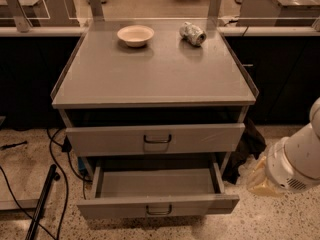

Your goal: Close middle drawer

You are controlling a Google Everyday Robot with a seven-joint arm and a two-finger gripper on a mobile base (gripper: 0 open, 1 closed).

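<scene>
middle drawer point(158, 205) is hanging well out below the top drawer point(200, 138), low front and small loop handle point(159, 210) facing us, while the top one is shut. up on the tabletop point(150, 74), a pale bowl point(135, 35) at back left and a crumpled silvery can point(192, 33) at back right, well apart. the hand point(260, 176) hovers at lower right, just off the middle drawer's right corner.
</scene>
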